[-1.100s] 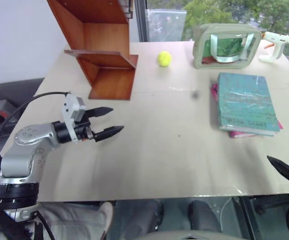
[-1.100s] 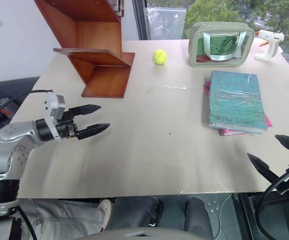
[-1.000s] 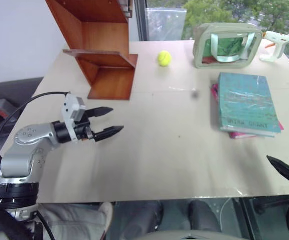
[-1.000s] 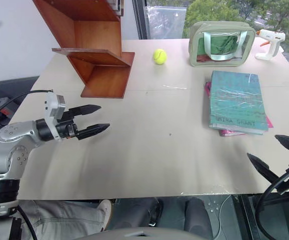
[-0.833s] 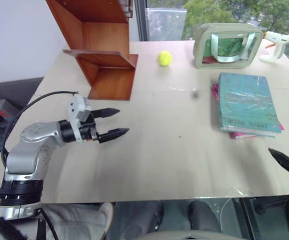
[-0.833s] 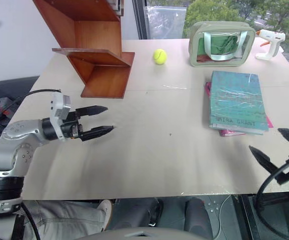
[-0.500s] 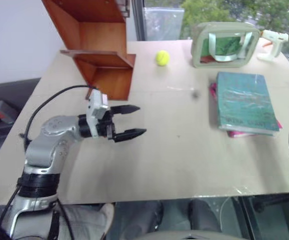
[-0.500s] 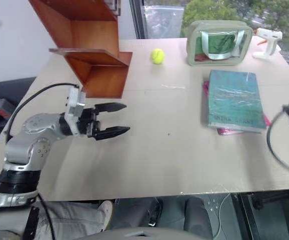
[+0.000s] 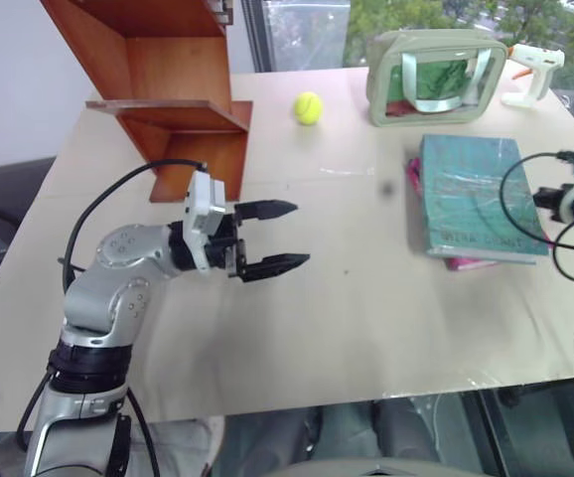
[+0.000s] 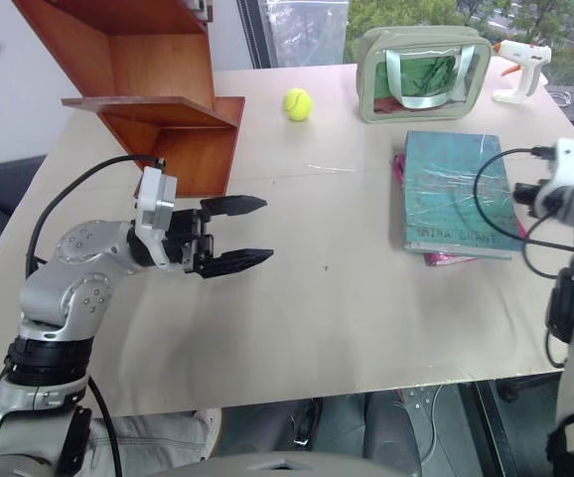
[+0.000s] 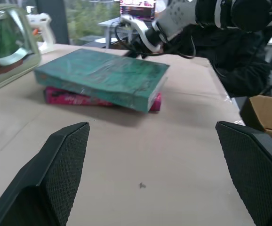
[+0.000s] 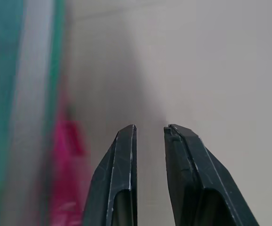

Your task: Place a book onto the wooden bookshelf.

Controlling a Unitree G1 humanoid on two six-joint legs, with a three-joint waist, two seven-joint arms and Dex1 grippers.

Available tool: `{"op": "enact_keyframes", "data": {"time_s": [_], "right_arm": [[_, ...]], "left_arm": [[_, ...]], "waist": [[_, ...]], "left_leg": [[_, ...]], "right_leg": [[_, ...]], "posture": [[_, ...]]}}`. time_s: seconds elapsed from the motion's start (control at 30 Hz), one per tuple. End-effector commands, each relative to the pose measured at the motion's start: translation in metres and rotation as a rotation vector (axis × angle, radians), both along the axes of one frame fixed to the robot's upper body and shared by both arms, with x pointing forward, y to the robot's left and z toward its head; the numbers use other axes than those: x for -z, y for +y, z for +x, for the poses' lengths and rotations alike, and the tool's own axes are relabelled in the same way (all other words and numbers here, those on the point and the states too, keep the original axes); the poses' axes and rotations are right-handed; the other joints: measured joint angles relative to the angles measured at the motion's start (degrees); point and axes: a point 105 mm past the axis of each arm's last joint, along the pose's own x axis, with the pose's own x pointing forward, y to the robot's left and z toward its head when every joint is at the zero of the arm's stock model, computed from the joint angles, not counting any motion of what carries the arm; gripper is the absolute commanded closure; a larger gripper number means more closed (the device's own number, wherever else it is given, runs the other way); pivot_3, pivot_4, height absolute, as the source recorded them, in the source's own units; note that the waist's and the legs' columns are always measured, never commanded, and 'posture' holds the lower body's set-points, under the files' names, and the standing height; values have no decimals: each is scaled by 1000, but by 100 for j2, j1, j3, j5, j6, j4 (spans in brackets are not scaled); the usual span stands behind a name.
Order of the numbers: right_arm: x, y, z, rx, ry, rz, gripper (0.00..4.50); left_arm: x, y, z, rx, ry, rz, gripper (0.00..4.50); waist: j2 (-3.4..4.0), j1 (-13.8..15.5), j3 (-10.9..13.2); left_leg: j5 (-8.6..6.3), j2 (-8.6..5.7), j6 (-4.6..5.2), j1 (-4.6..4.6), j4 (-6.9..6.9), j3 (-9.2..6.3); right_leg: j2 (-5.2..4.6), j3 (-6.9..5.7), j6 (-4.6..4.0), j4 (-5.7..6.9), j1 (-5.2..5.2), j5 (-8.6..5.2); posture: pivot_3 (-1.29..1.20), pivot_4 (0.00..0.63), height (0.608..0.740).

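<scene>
Pale bench by the window, book not yet lifted.
Teal book (image 9: 478, 191) lies flat atop a pink book (image 11: 79, 98), near the bench's right edge, well apart from the wooden bookshelf (image 9: 173, 94) at the far left. Right tool (image 12: 150, 136) sits at the book's outer edge, fingers nearly together, gripping nothing; likely lining up on the spine side. Left tool (image 9: 277, 237) hovers mid-bench, jaws wide, aimed toward the book, probably to steady it.

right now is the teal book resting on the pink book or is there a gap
Touching. In the left wrist view the teal book lies directly on the pink book, no gap between them.
</scene>
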Motion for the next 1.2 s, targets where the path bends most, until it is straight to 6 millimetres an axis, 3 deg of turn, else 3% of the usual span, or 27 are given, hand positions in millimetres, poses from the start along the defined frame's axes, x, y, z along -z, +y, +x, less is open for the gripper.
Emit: {"op": "enact_keyframes", "data": {"time_s": [0.03,0.63,0.83,1.07,1.2], "right_arm": [[-8,12,3,-60,-16,73,3545],[12,99,3,-520,38,287,3545],[9,112,-12,-635,35,355,3545],[-25,103,-75,-718,-27,188,3545],[-61,133,-112,-820,-120,133,3545]], "left_arm": [[-16,6,-9,-30,-63,-10,0],[-5,23,-5,-109,-45,4,0],[-5,23,-3,-107,-45,8,0],[-1,24,6,-114,-37,-4,0],[1,23,12,-116,-39,-5,0]], "waist": [[1,1,0],[8,-210,-5],[9,-192,-6],[25,13,-10],[27,19,-11]], "left_leg": [[0,-1,0,-1,6,-5],[11,40,-28,25,25,10],[11,39,-28,25,27,8],[11,35,-29,1,26,-5],[11,36,-29,4,30,16]], "right_leg": [[0,-5,0,0,2,0],[48,14,-37,23,1,26],[48,11,-38,22,2,27],[42,-6,-40,21,-17,26],[42,14,-38,33,-22,28]], "posture": [[0,150,740],[0,150,740],[0,150,740],[0,150,740],[0,150,740]]}}
